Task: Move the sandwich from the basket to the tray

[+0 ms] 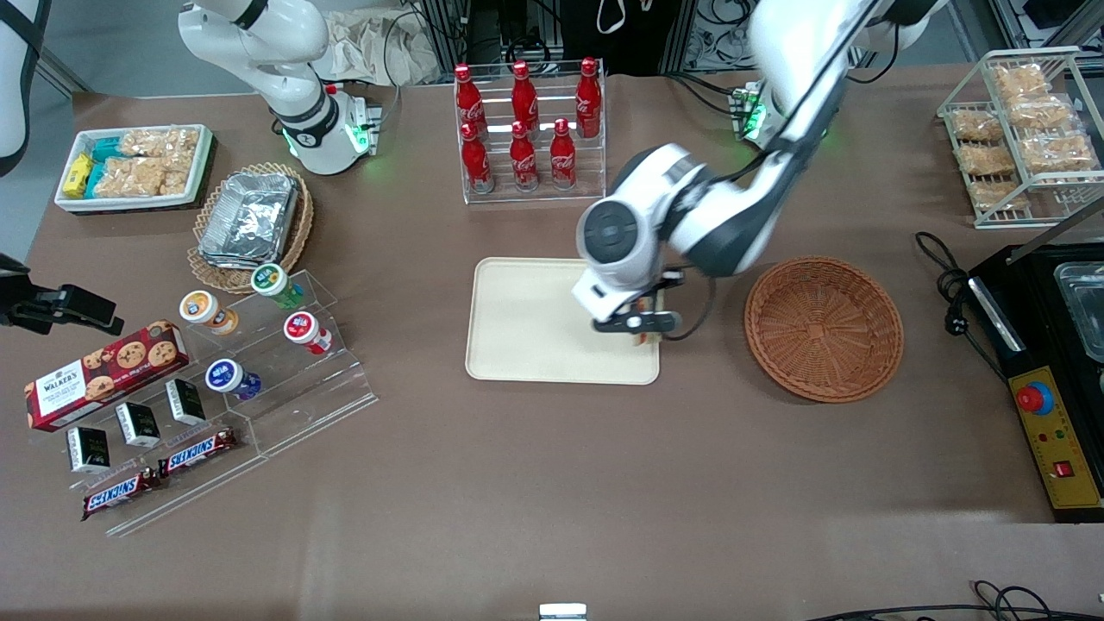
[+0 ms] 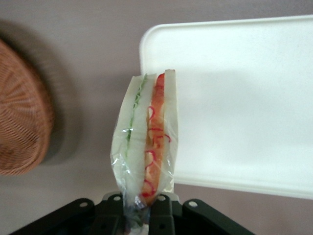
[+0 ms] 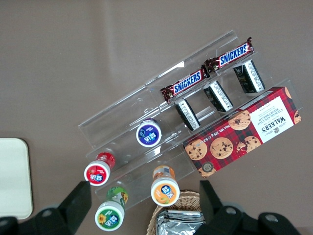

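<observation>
My left gripper hangs over the tray's edge nearest the basket, shut on the sandwich. The sandwich is a clear-wrapped wedge of white bread with orange-red and green filling, held by one end between the black fingers. In the front view only a sliver of the sandwich shows under the wrist. The cream-beige tray lies flat on the table, bare; its edge sits under the sandwich's tip. The round reddish-brown wicker basket stands beside the tray toward the working arm's end, with nothing in it.
A clear rack of red cola bottles stands farther from the front camera than the tray. A tan basket with foil trays, a stepped acrylic stand with cups and snacks and a white bin lie toward the parked arm's end. A black appliance and wire rack sit past the basket.
</observation>
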`<state>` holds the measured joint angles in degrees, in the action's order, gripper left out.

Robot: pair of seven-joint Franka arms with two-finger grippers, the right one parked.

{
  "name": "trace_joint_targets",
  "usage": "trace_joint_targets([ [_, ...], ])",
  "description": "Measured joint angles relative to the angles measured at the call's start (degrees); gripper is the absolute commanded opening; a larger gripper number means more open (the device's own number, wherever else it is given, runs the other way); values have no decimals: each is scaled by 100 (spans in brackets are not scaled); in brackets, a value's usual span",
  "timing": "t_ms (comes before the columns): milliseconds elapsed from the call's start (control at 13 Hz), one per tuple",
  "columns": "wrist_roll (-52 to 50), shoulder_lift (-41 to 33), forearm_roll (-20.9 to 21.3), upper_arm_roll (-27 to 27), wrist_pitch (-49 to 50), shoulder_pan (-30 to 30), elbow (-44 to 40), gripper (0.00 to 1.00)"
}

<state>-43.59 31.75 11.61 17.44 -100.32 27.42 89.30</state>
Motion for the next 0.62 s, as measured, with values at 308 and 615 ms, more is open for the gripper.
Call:
trace_joint_targets([
  [308,-201,676,421,-14,-559,152,-20,100],
  [615,-240,693,547,-45,-508,140,-57,100],
])
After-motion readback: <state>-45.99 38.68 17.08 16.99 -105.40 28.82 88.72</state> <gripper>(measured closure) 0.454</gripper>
